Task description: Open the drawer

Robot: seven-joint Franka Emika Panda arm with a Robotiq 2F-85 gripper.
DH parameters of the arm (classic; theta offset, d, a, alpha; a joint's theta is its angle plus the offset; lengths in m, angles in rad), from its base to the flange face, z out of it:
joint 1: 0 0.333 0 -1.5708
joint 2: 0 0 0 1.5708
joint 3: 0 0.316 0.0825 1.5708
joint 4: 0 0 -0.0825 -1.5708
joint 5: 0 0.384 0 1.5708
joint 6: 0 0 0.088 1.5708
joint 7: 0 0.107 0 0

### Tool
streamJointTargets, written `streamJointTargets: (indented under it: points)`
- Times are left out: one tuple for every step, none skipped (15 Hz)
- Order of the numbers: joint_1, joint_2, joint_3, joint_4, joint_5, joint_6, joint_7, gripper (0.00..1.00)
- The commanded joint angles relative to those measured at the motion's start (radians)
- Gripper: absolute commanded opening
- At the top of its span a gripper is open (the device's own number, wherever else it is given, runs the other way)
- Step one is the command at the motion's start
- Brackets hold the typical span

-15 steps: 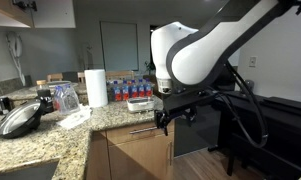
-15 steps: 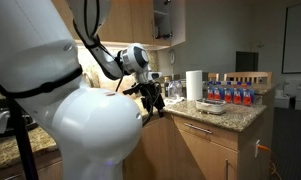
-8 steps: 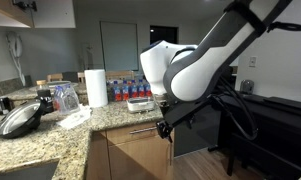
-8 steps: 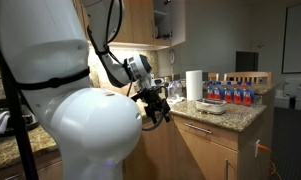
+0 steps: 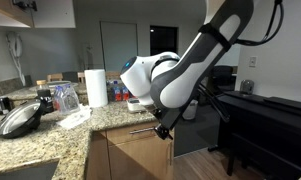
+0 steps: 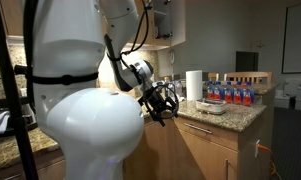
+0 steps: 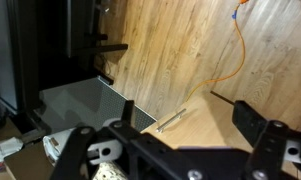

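Granite counter (image 5: 50, 140) runs along the kitchen wall with a paper towel roll (image 5: 95, 87) standing on it. The drawer (image 5: 130, 137) sits just under its edge, a wide, shallow wood front above the taller cabinet door.

The front looks flush with the cabinet in both exterior views, so I judge the drawer closed and nothing of the opening itself done. What you do have is the approach. Your gripper (image 5: 162, 126) hangs just in front of the drawer face, higher than the silver bar handle (image 5: 140, 130).

In the wrist view the cabinet door's handle (image 7: 172, 120) lies between the two dark fingers (image 7: 252, 125) but some way ahead of them. I see no contact. The jaws stand spread as wide as they go and hold nothing.

What is left, as I read it, is nearly everything: bring the fingers around the bar, close on it, then pull straight out from the cabinet. Watch the orange cable (image 7: 233, 50) running across the wood close by.
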Motion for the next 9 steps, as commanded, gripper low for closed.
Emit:
streamJointTargets:
  points:
    - [0.075, 0.114, -0.044, 0.089, -0.113, -0.096, -0.006, 1.00]
    - [0.093, 0.137, -0.055, 0.105, -0.135, -0.110, -0.008, 1.00]
    - [0.110, 0.161, -0.064, 0.123, -0.165, -0.125, -0.010, 1.00]
    - [0.126, 0.181, -0.072, 0.138, -0.194, -0.138, -0.012, 1.00]
    - [0.143, 0.207, -0.078, 0.162, -0.215, -0.161, -0.013, 1.00]
    - [0.156, 0.224, -0.084, 0.177, -0.226, -0.176, -0.008, 1.00]
    - [0.167, 0.249, -0.090, 0.202, -0.218, -0.196, -0.009, 1.00]
    - [0.176, 0.273, -0.096, 0.225, -0.198, -0.226, -0.015, 1.00]
    - [0.171, 0.224, -0.098, 0.177, -0.193, -0.169, -0.004, 1.00]
